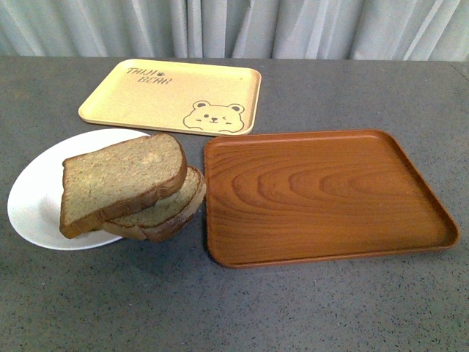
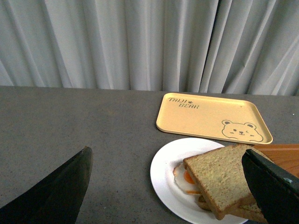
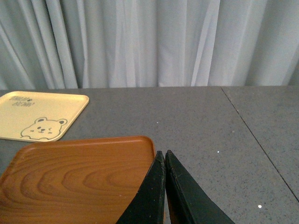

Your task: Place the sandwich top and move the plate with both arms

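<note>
The sandwich top [image 1: 121,180], a squarish brown wholegrain slice, lies tilted on a rounder bread slice [image 1: 167,211] on the white plate [image 1: 37,198] at the left. The left wrist view shows the top slice [image 2: 219,177] over a fried egg [image 2: 184,179] on the plate [image 2: 166,168]. My left gripper [image 2: 166,186] is open, its fingers wide apart, above and short of the plate. My right gripper [image 3: 164,156] is shut and empty, its tips beside the wooden tray's corner. Neither arm shows in the front view.
A brown wooden tray [image 1: 322,194] lies right of the plate, touching the sandwich; it also shows in the right wrist view [image 3: 79,177]. A yellow bear tray [image 1: 172,95] lies behind. Grey curtains hang at the table's far edge.
</note>
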